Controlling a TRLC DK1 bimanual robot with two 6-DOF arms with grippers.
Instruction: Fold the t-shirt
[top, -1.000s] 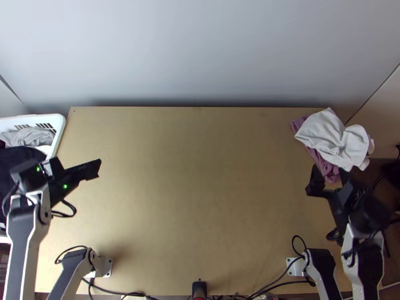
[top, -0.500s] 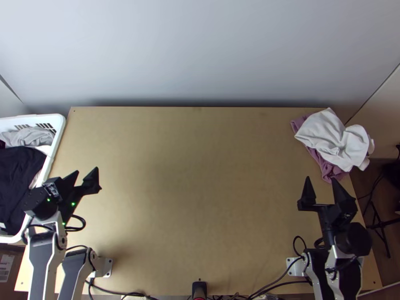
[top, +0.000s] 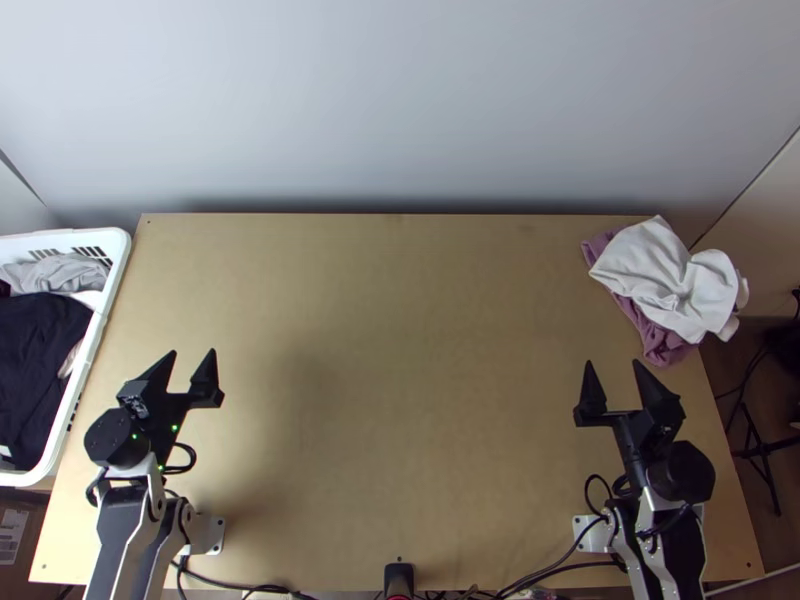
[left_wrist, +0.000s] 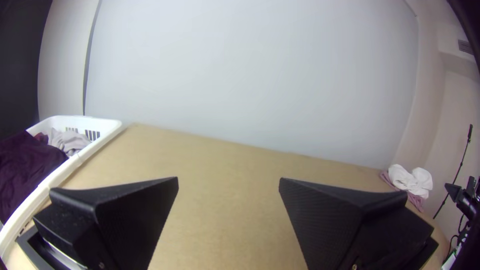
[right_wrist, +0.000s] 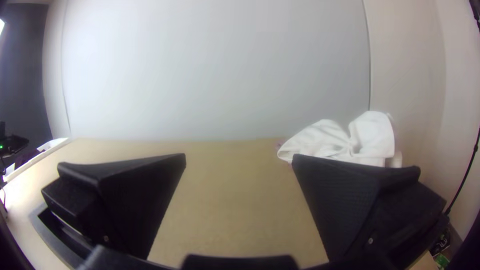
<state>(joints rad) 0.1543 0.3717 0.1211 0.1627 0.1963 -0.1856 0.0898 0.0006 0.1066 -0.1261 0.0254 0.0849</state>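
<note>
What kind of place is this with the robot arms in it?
Probably a workspace for practising laundry folding: there's a wooden table, a white basket holding clothes, and a white cloth bunched on a pink one.

White basket (top: 116, 243) cut off by top view's left edge; mauve cloth (top: 661, 345) partly hidden under white cloth (top: 655, 272).

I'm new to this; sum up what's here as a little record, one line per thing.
White cloth: bunched on the purple cloth, at the table's far right corner
Basket: white, at the left edge; holds dark cloth and grey cloth
Left pincer: open, near left
Right pincer: open, near right
Held: nothing
Which is the t-shirt: cannot tell
</note>
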